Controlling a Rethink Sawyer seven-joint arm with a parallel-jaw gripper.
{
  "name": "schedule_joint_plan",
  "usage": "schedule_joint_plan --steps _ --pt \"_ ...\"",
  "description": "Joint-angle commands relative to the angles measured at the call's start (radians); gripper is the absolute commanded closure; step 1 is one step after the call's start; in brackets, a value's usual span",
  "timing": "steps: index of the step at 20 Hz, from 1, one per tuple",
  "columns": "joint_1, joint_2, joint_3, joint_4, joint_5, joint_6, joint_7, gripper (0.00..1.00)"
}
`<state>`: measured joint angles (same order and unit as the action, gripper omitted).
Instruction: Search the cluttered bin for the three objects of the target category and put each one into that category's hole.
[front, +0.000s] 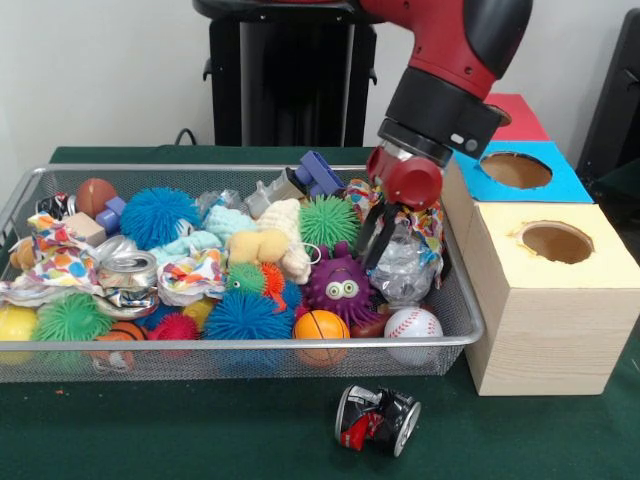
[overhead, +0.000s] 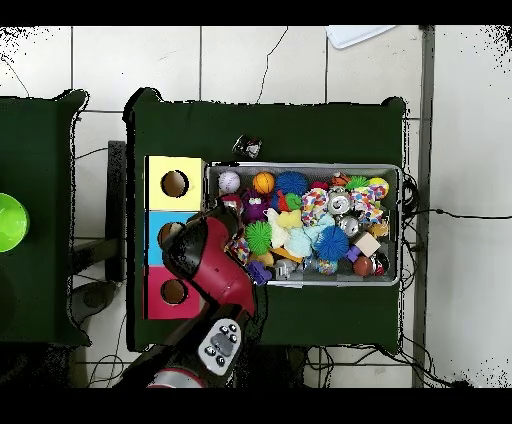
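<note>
**Gripper down on a bottle at the bin's box end**

A crumpled clear plastic bottle (front: 405, 265) lies in the wire bin (front: 470, 318) at the end beside the boxes, next to the purple monster toy (front: 340, 285). The gripper (front: 384, 238) stands directly over it, its dark fingers (front: 372, 240) reaching onto the bottle's upper part; a firm grasp I cannot confirm. The bottle looks roughly upright. The red-topped hole (overhead: 173, 291) is the farthest box from the bottle, so I judge the carry there would be the longest.
</note>
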<state>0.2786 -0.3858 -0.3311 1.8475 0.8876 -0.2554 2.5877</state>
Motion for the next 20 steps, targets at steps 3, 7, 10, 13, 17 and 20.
schedule_joint_plan --steps 3,7,10,13,17,20 --pt "-0.057 -0.062 0.234 0.075 -0.051 -0.092 0.412 0.00" --pt "0.007 -0.059 0.196 0.079 0.094 -0.041 0.371 0.00" --pt "0.044 -0.054 0.180 0.073 0.170 -0.018 0.360 0.00" --pt "0.074 -0.054 0.181 0.074 0.248 -0.014 0.360 0.00" --pt "0.098 -0.052 0.185 0.077 0.312 -0.021 0.358 0.00" --pt "0.094 -0.046 0.202 0.070 0.306 -0.053 0.395 0.00"
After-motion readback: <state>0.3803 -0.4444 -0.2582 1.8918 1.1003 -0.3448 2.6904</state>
